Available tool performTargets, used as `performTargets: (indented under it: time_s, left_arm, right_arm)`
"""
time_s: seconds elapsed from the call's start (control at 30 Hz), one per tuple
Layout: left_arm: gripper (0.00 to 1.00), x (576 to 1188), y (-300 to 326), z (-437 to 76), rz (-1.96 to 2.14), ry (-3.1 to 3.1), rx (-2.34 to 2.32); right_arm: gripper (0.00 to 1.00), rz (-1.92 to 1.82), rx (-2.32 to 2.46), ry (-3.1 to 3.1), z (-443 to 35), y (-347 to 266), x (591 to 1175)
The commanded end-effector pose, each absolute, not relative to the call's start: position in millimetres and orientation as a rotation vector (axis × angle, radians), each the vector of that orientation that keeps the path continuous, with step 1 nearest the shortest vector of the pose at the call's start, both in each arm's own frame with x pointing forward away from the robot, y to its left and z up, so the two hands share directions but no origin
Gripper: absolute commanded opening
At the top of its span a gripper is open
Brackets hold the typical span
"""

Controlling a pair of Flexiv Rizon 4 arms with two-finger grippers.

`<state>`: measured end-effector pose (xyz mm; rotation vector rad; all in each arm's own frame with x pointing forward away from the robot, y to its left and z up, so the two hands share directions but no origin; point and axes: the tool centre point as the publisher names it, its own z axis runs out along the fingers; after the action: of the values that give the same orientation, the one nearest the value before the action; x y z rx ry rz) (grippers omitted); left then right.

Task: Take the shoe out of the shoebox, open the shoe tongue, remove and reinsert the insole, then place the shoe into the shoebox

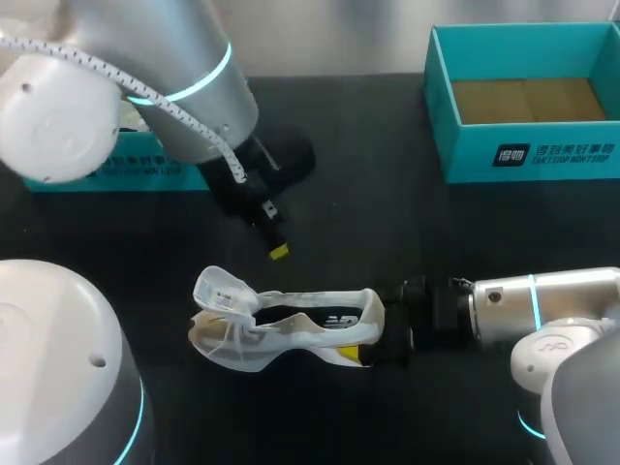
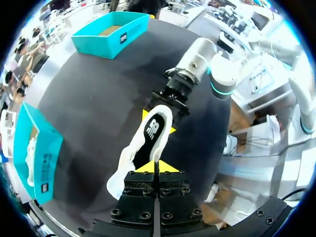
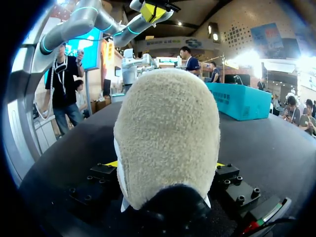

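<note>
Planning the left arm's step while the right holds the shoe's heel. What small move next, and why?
Probably open the left gripper and lower it to the shoe's opening. The right gripper clamps the heel, steadying the shoe. The left hangs above it, shut and empty, and the insole sits in place inside.

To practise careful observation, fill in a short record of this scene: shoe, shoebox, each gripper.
shoe: white shoe, out of the box, over the black table
shoebox: teal shoebox at the table's far right, open, no shoe inside
right gripper: shut on the shoe's heel
left gripper: shut, holding nothing, beyond the shoe
</note>
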<state>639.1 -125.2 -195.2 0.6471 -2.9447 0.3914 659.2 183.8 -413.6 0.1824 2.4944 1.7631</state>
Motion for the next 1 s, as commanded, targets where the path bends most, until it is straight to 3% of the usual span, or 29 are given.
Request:
performTargets:
  time_s: [0.03, 0.13, 0.6, 1.0]
  left_arm:
    - [0.0, 644, -129, -194, 0.343, -2.939, 0.643]
    - [0.0, 644, -129, -194, 0.343, -2.939, 0.643]
    - [0.0, 643, -151, -233, 0.475, -3.012, -0.278]
    - [0.0, 643, -151, -233, 0.475, -3.012, -0.278]
  right_arm:
    - [0.0, 1.758, 0.183, 2.499, -415, 185, 660]
    - [0.0, 1.758, 0.183, 2.499, -415, 185, 660]
    - [0.0, 1.758, 0.183, 2.499, -415, 185, 660]
    - [0.0, 1.758, 0.183, 2.499, -415, 185, 660]
